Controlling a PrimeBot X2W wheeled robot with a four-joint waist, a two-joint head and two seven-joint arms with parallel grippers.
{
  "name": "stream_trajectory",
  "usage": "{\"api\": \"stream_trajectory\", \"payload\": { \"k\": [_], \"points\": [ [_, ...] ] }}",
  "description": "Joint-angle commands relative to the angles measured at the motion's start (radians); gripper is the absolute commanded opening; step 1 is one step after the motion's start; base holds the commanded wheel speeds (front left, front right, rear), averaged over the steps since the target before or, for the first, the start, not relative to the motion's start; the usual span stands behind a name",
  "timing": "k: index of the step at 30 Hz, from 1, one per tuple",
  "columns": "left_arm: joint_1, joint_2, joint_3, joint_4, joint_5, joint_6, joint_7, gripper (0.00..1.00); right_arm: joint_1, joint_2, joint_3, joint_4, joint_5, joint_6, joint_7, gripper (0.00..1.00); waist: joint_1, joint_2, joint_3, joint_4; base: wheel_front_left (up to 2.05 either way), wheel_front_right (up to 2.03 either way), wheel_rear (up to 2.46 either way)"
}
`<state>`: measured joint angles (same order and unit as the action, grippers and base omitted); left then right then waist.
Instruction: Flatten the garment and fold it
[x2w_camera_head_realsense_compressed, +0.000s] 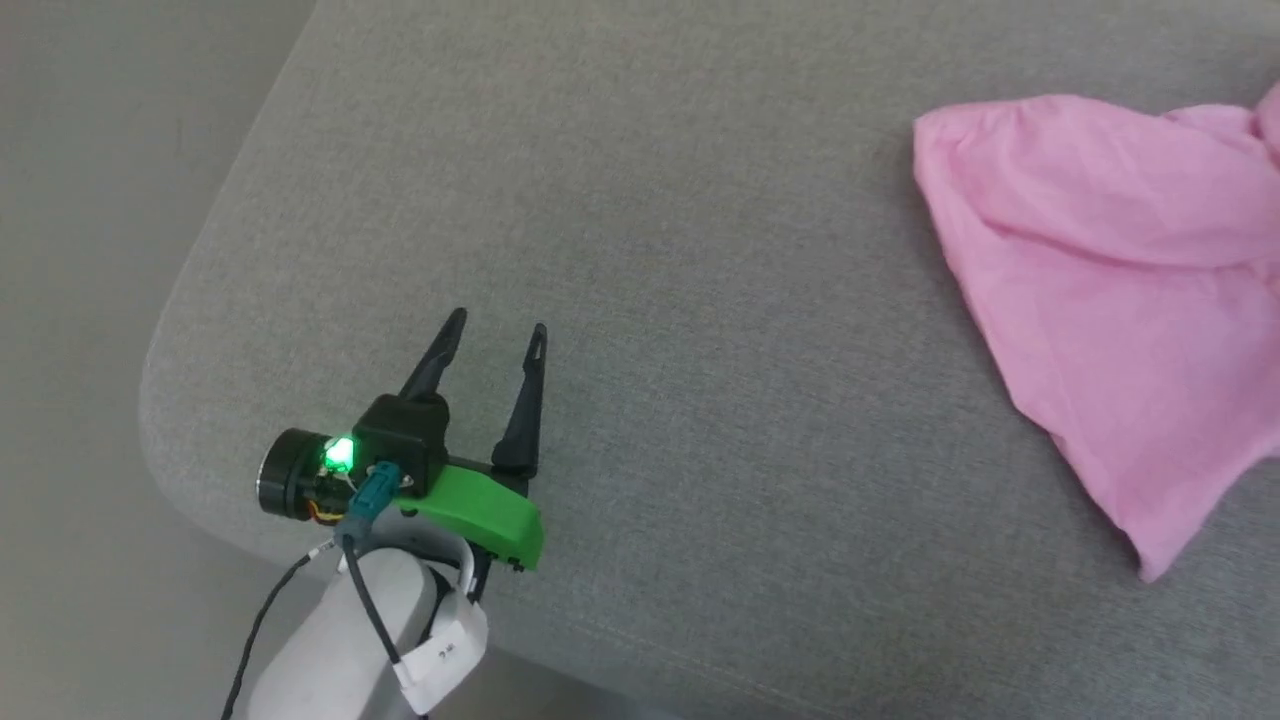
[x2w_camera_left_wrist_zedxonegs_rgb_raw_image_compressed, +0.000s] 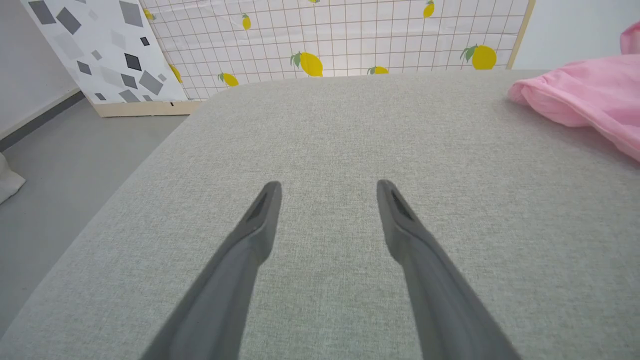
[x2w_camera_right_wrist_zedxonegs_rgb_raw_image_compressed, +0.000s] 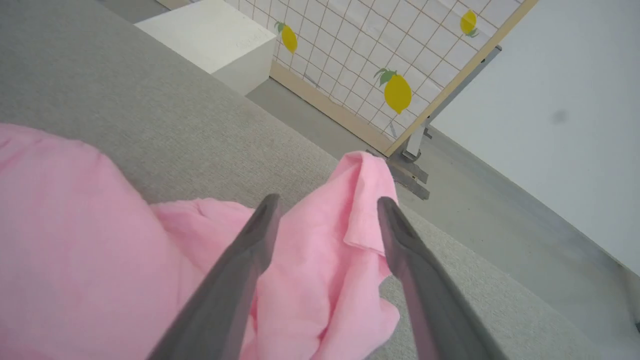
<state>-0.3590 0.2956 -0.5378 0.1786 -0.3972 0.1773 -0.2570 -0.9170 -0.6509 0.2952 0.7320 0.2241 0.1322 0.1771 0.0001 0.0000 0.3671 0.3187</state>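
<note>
1. The garment (x2w_camera_head_realsense_compressed: 1100, 280) lies bunched on the right side of the grey pad (x2w_camera_head_realsense_compressed: 700, 300), running out of the head view on the right. It is not yet flat, so the step in hand looks like the spreading
2. The right gripper (x2w_camera_right_wrist_zedxonegs_rgb_raw_image_compressed: 328, 199) hangs over the pink cloth with its fingers apart and nothing pinched. A raised flap of cloth stands between them, close to the pad's edge
3. The left gripper (x2w_camera_head_realsense_compressed: 498, 322) is open too and empty, over bare pad near the rounded corner, well apart from the garment
4. To do it well, the right gripper should probably take a true edge or corner, not the loose middle flap, and take one layer only. Thin cloth bunches if grabbed deep
5. The left gripper would need to cross the pad and take the opposite edge. Both should then draw apart, low and slow, and away from the pad's edge so the cloth does not slide off
6. Count: one garment, one pad, two grippers with two fingers each, one lemon-print screen (x2w_camera_left_wrist_zedxonegs_rgb_raw_image_compressed: 310, 50), one board with grey shapes (x2w_camera_left_wrist_zedxonegs_rgb_raw_image_compressed: 100, 50), one white box (x2w_camera_right_wrist_zedxonegs_rgb_raw_image_compressed: 210, 40)
</note>
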Motion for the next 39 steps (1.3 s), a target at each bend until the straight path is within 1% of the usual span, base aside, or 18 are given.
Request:
{"api": "stream_trajectory", "payload": {
  "k": [1, 8, 11, 14, 19, 23, 28, 30, 32, 36, 39],
  "points": [
    [-0.002, 0.008, 0.008, 0.002, -0.003, -0.002, -0.005, 1.00, 0.016, 0.013, -0.002, 0.005, 0.024, -0.002, -0.026, 1.00, -0.0001, 0.0000, -0.072, -0.066, 0.00, 0.00, 0.00],
    [0.013, 0.025, 0.034, 0.004, -0.042, -0.009, 0.009, 1.00, 0.099, 0.061, -0.011, -0.030, 0.131, -0.002, -0.133, 1.00, -0.0001, 0.0000, -0.171, -0.147, 0.00, 0.00, 0.00],
    [0.019, 0.031, 0.046, 0.001, -0.068, -0.011, 0.028, 1.00, 0.169, 0.077, -0.025, -0.077, 0.167, -0.002, -0.178, 1.00, -0.0001, 0.0000, -0.206, -0.182, 0.00, 0.00, 0.00],
    [0.027, 0.035, 0.056, -0.004, -0.094, -0.013, 0.052, 1.00, 0.249, 0.090, -0.047, -0.134, 0.180, -0.002, -0.225, 1.00, -0.0001, 0.0000, -0.232, -0.213, 0.00, 0.00, 0.00],
    [0.045, 0.044, 0.060, -0.009, -0.139, -0.023, 0.117, 1.00, 0.414, 0.142, -0.123, -0.249, 0.177, -0.002, -0.309, 1.00, -0.0001, 0.0000, -0.261, -0.264, 0.00, 0.00, 0.00],
    [0.059, 0.053, 0.050, -0.008, -0.165, -0.034, 0.171, 1.00, 0.552, 0.205, -0.190, -0.345, 0.137, -0.002, -0.346, 1.00, -0.0001, 0.0000, -0.270, -0.300, 0.00, 0.00, 0.00],
    [0.061, 0.075, 0.021, -0.006, -0.190, -0.063, 0.267, 1.00, 0.730, 0.345, -0.319, -0.485, 0.055, -0.002, -0.343, 1.00, -0.0001, 0.0000, -0.254, -0.355, 0.00, 0.00, 0.00],
    [0.045, 0.084, 0.008, -0.007, -0.194, -0.077, 0.305, 1.00, 0.785, 0.391, -0.346, -0.544, 0.004, -0.002, -0.333, 1.00, -0.0001, 0.0000, -0.238, -0.374, 0.00, 0.00, 0.00],
    [0.016, 0.089, -0.001, -0.008, -0.195, -0.088, 0.341, 1.00, 0.827, 0.434, -0.376, -0.607, -0.045, -0.002, -0.334, 1.00, -0.0001, 0.0000, -0.217, -0.392, 0.00, 0.00, 0.00],
    [-0.077, 0.087, -0.005, 0.003, -0.210, -0.110, 0.417, 1.00, 0.876, 0.519, -0.447, -0.704, -0.107, -0.002, -0.338, 1.00, -0.0001, 0.0000, -0.164, -0.432, 0.00, 0.00, 0.00],
    [-0.171, 0.085, -0.008, 0.029, -0.237, -0.147, 0.496, 1.00, 0.883, 0.547, -0.446, -0.744, -0.133, -0.002, -0.333, 1.00, -0.0001, 0.0000, -0.117, -0.467, 0.00, 0.00, 0.00]
  ]
}}
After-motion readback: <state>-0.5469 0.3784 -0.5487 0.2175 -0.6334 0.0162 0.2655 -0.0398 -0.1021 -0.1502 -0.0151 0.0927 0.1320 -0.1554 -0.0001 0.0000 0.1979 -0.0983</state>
